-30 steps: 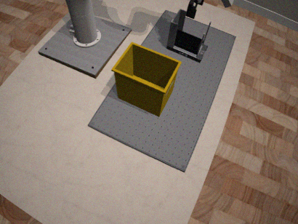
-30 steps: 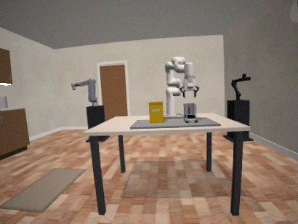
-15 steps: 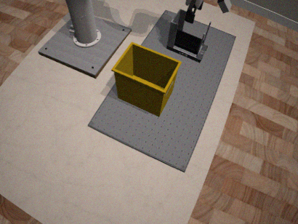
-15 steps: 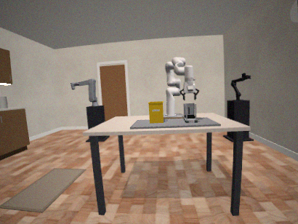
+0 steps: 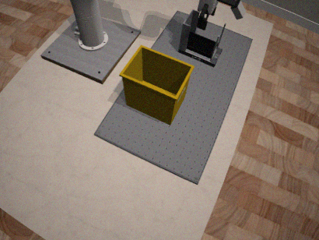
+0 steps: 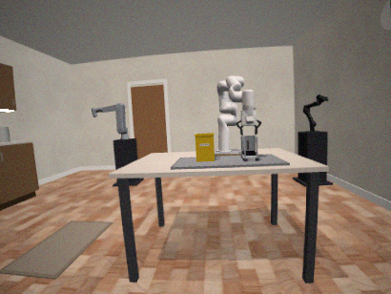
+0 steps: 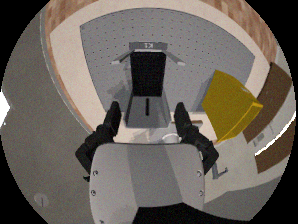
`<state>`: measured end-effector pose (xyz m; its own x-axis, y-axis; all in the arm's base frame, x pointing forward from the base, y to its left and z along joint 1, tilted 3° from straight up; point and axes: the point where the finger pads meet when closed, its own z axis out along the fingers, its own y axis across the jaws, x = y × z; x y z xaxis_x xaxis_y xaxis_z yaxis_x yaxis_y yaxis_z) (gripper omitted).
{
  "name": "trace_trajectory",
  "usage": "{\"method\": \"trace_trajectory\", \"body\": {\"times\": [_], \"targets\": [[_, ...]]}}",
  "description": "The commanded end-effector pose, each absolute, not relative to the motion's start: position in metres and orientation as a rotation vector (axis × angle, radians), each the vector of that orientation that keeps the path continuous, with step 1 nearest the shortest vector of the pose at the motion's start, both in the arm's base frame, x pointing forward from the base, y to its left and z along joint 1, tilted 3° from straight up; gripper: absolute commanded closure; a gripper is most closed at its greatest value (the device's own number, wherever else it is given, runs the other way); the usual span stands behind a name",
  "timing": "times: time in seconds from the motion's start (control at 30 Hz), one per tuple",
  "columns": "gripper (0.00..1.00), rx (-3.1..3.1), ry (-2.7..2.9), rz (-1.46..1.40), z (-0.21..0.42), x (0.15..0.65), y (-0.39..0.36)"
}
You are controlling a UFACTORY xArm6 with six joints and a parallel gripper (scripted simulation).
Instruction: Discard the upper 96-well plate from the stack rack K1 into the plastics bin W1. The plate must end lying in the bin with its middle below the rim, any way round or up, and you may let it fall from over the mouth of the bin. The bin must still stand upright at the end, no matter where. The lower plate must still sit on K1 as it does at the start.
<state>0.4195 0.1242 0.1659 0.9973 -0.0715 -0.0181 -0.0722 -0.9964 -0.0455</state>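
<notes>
Black plate (image 7: 147, 110) is sitting in the rack (image 7: 148, 63) just below the empty end effector (image 7: 149, 120), fingers spreading fully open.

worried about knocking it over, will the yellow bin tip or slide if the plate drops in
The yellow bin looks tall, with thin walls, so probably light; a nudge might slide it. It stands flat on the grey perforated board, so a drop is unlikely to tip it.

The yellow bin (image 5: 157, 83) stands upright and open-topped, nothing visible inside. Just beyond the bin stands the grey rack (image 5: 186, 34), upright, with tall side walls. Dark plates (image 5: 202, 44) sit stacked between those walls; the upper one cannot be told from the lower.
</notes>
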Motion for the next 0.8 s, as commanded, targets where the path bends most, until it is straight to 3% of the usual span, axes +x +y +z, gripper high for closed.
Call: {"method": "trace_trajectory", "body": {"times": [0.0, 0.77], "targets": [[0.00, -3.092, 0.111, 0.018, 0.162, 0.421, 0.125], [0.00, -3.092, 0.111, 0.018, 0.127, 0.420, 0.127]]}}
